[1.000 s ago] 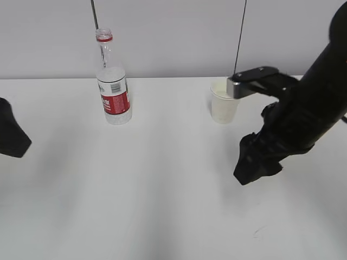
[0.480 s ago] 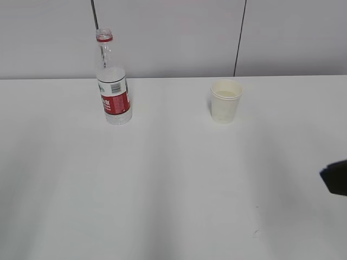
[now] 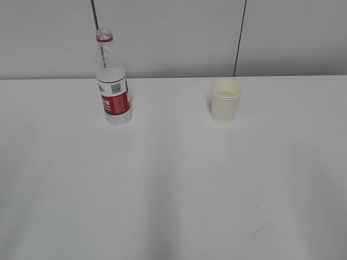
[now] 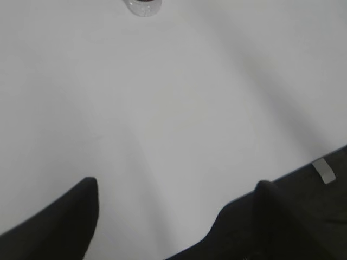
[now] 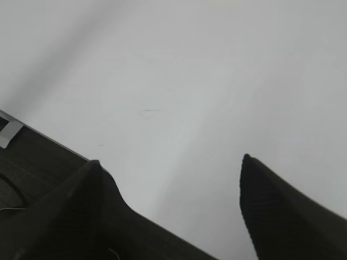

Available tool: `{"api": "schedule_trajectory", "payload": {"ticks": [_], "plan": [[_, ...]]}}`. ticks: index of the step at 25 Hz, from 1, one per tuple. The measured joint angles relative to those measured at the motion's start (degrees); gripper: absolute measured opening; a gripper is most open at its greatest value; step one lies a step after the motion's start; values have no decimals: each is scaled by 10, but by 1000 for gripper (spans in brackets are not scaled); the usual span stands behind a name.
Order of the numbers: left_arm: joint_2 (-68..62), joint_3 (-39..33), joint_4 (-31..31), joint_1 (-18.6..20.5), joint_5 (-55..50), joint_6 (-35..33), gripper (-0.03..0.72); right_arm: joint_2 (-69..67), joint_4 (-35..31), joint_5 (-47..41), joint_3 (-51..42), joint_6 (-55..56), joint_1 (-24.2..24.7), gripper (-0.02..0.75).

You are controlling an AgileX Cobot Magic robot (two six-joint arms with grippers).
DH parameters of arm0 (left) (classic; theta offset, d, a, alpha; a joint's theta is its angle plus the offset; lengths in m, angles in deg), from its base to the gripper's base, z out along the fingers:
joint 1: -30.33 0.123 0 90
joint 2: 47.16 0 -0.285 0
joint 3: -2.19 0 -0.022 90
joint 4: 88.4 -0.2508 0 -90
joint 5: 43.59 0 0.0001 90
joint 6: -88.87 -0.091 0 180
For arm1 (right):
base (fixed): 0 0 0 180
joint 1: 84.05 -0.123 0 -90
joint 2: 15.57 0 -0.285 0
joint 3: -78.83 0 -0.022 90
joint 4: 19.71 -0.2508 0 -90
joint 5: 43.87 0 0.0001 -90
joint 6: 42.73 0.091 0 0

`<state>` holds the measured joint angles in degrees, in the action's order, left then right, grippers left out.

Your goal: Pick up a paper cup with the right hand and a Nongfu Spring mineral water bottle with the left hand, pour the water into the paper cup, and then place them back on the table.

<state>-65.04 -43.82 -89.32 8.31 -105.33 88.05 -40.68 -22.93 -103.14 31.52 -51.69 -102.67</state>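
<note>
The Nongfu Spring bottle (image 3: 113,81) stands upright at the back left of the white table (image 3: 173,189), uncapped, with a red neck ring and red-and-white label. Its base shows at the top edge of the left wrist view (image 4: 143,6). The cream paper cup (image 3: 225,101) stands upright at the back right, with liquid visible inside. Neither arm shows in the exterior view. My left gripper (image 4: 176,187) is open and empty over bare table. My right gripper (image 5: 171,162) is open and empty over bare table near the small dark scratch (image 5: 146,112).
A grey wall with a dark vertical seam (image 3: 240,38) rises behind the table. The scratch mark (image 3: 259,232) lies near the front right of the tabletop. The table's dark edge with a grey tag shows in both wrist views (image 4: 324,170) (image 5: 8,132).
The right arm pulled away from the cup to the right and out of the exterior view. The left arm left the view at the left edge. Bottle and cup stand unmoved.
</note>
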Motion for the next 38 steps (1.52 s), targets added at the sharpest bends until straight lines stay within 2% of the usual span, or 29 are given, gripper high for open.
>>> {"api": "schedule_trajectory", "payload": {"ticks": [4,8,38], "plan": [[12,0,-1,0,2,0,522,77,25,-6,-52,14,-1,569],[12,0,-2,0,2,0,522,110,38,-7,-57,26,-1,566],[12,0,1,-2,3,0,519,115,39,-7,-57,29,2,566]]}}
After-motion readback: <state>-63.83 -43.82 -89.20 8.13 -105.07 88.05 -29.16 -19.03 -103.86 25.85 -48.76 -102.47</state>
